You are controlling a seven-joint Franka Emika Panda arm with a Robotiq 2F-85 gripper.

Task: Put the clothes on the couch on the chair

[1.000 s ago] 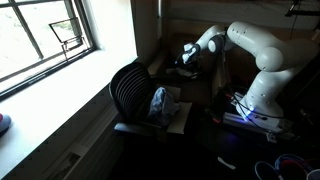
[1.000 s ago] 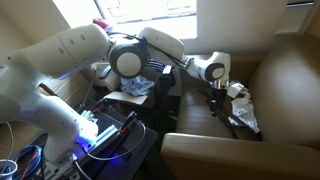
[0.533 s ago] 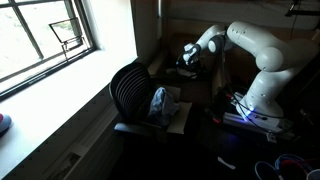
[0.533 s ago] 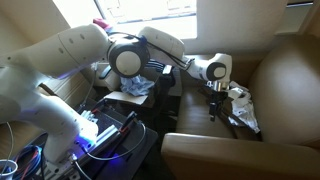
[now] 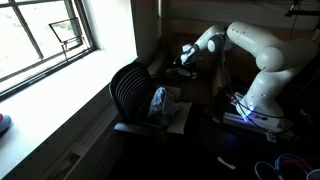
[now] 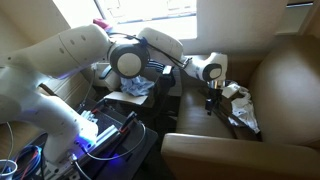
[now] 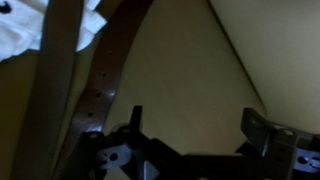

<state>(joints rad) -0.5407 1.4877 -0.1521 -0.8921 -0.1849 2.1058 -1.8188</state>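
Note:
A white cloth [image 6: 237, 92] and a brown belt [image 6: 242, 120] lie on the seat of the brown leather couch [image 6: 285, 85]. My gripper [image 6: 210, 106] hangs just above the seat beside them, open and empty. In the wrist view the open fingers [image 7: 195, 125] frame bare couch leather, with the brown belt [image 7: 98, 75] and the white cloth [image 7: 28, 25] to the upper left. The black chair [image 5: 128, 88] stands by the window with a blue-white cloth [image 5: 159, 103] on its seat. The gripper [image 5: 184, 55] is beyond the chair.
A bright window [image 5: 45, 35] and sill run beside the chair. The robot base [image 5: 262, 95] stands among cables and lit electronics [image 6: 100, 130]. The couch armrest [image 6: 220, 150] lies in front of the seat.
The gripper has shifted slightly over the couch seat and stays open. The cloth and belt have not moved.

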